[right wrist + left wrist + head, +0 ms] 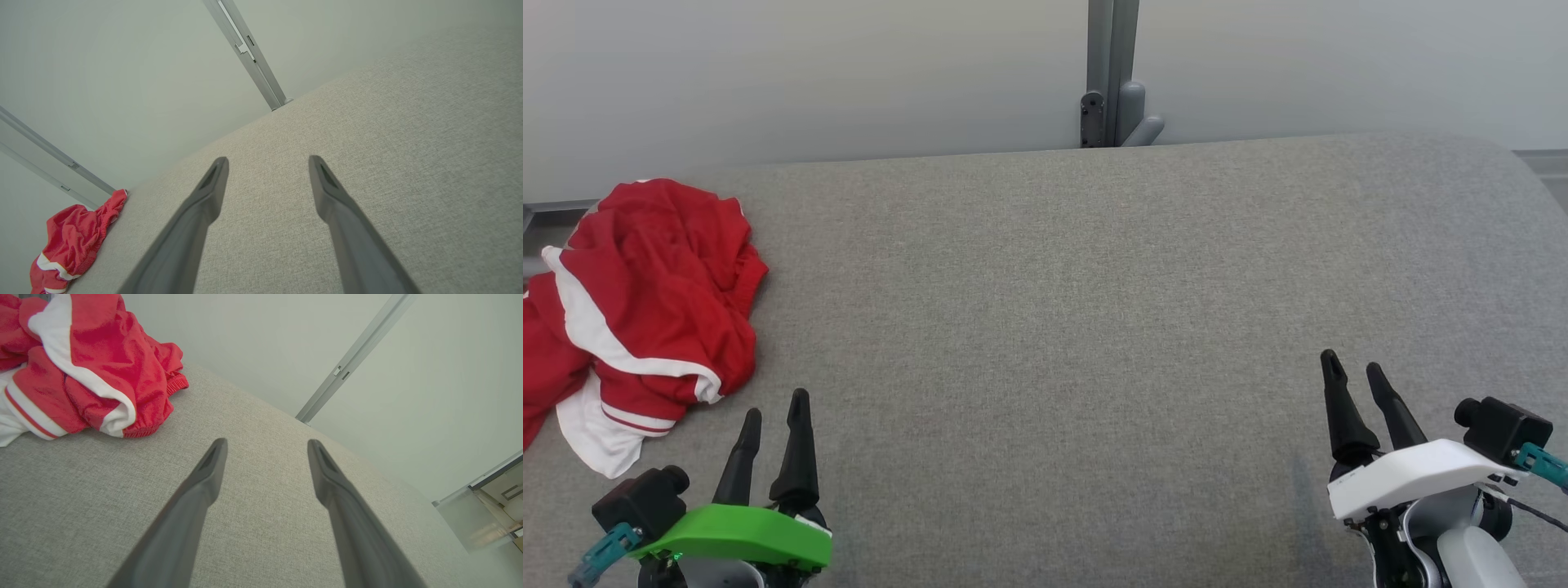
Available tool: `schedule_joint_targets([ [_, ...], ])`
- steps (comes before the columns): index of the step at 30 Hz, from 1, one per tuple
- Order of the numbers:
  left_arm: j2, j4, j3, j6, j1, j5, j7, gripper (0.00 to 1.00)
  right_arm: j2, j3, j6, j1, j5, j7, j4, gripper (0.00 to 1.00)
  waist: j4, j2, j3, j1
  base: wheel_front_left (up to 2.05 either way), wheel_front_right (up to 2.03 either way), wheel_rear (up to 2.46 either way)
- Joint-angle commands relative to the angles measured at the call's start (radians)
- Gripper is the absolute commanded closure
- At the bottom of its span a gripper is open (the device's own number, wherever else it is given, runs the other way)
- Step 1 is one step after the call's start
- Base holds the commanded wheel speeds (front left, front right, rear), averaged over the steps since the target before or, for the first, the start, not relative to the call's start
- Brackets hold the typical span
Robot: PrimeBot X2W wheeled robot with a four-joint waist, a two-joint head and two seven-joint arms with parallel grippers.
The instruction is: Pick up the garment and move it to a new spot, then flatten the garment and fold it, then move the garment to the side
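A crumpled red garment with white stripes [645,302] lies bunched at the far left of the grey fabric surface [1078,327], partly hanging over its left edge. In the left wrist view the garment [86,363] fills the upper left corner; in the right wrist view the garment [71,245] is small at the lower left. My left gripper [776,408] hovers open near the front left, just right of and nearer than the garment, holding nothing. At the front right my right gripper [1354,367] is open too, far from the cloth.
A pale wall runs behind the surface, with a grey metal post and bracket [1112,82] at its middle. The surface's back edge curves down at the right corner [1527,171]. Wide bare grey fabric stretches between the two grippers.
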Motion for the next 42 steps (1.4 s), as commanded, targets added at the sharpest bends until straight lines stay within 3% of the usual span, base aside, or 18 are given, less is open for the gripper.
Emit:
schedule_joint_targets([
  [1, 0.014, -0.01, -0.002, -0.004, -0.004, 0.034, -0.009, 0.0, -0.008, 0.002, 0.0, -0.016, -0.03, -0.011, -0.007, 0.0, 0.0, 0.0, 0.0, -0.0001, 0.0, 0.0, 0.0],
  [21, 0.028, -0.022, -0.011, -0.006, 0.008, 0.255, -0.061, 0.0, -0.013, 0.006, 0.0, -0.006, -0.256, -0.064, -0.007, 0.0, -0.009, 0.0, 0.001, -0.0001, 0.0, 0.0, 0.0],
  [42, 0.031, 0.012, -0.003, -0.007, 0.027, 0.428, -0.111, 0.0, 0.01, -0.035, 0.0, 0.027, -0.421, -0.115, 0.004, 0.0, -0.011, 0.0, -0.003, -0.0001, 0.0, 0.0, 0.0],
])
